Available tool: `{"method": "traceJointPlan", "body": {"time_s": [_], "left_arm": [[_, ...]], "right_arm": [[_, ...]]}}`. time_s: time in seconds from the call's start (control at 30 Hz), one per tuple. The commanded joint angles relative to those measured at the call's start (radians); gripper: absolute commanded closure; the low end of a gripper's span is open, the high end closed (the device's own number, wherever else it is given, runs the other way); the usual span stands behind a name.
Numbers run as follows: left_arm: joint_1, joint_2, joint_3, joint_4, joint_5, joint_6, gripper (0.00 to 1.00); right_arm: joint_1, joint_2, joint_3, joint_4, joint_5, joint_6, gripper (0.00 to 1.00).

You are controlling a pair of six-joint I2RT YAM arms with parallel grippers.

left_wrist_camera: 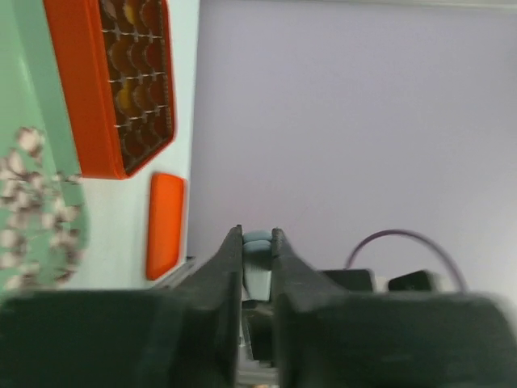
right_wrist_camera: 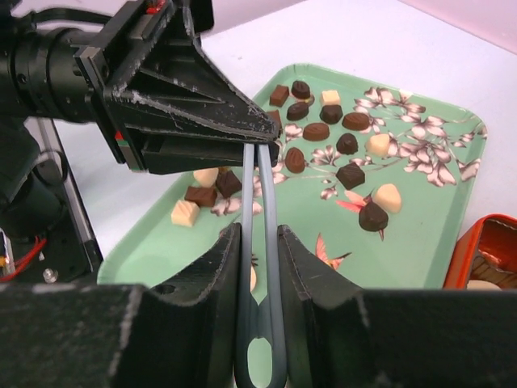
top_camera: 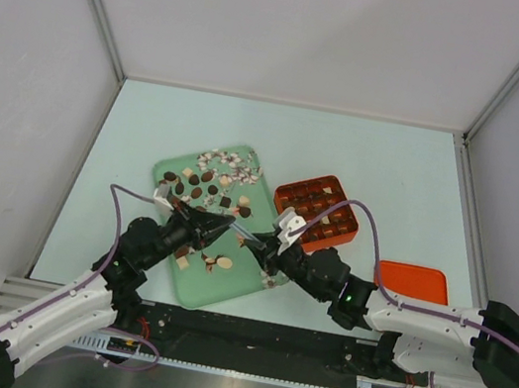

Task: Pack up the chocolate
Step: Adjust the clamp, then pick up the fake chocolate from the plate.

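Observation:
Many chocolate pieces [top_camera: 198, 190], dark, brown and cream, lie loose on a green flowered tray [top_camera: 243, 274]; they also show in the right wrist view [right_wrist_camera: 351, 175]. A pair of grey tongs [top_camera: 243, 237] spans between both grippers above the tray. My right gripper [right_wrist_camera: 258, 230] is shut on the tongs [right_wrist_camera: 258, 259] near their joined end. My left gripper [left_wrist_camera: 256, 234] is shut on the tongs' tips [left_wrist_camera: 258, 246]; it shows in the right wrist view [right_wrist_camera: 202, 105]. In the top view the left gripper [top_camera: 221, 230] and right gripper [top_camera: 264, 246] face each other.
An orange box with a grid of cells [top_camera: 317, 209], several cells holding chocolates [left_wrist_camera: 137, 73], stands right of the tray. Its flat orange lid [top_camera: 413, 281] lies further right near the front edge. White walls enclose the table.

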Motion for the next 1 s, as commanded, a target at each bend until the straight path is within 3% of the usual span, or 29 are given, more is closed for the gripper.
{"method": "traceJointPlan", "body": {"time_s": [0.0,0.17,0.27,0.53,0.77,0.97], "left_arm": [[0.002,-0.021,0.054,-0.112,-0.060,0.166,0.67],[0.021,-0.027,0.197,-0.332,-0.186,0.483,0.41],[0.040,-0.016,0.316,-0.516,-0.278,0.693,0.31],[0.073,0.025,0.583,-0.786,-0.465,1.217,0.22],[0.077,0.002,0.528,-0.794,-0.634,1.374,0.20],[0.105,-0.007,0.487,-0.765,-0.628,1.371,0.20]], "right_arm": [[-0.004,-0.024,0.028,-0.080,-0.058,-0.069,0.90],[-0.009,-0.017,0.077,-0.270,-0.125,-0.145,0.91],[-0.014,-0.001,0.108,-0.390,-0.148,-0.182,0.91],[-0.024,0.096,0.212,-0.623,-0.194,-0.265,0.88],[-0.011,0.173,0.267,-0.660,-0.184,-0.314,0.83],[0.020,0.225,0.299,-0.677,-0.128,-0.346,0.81]]}}
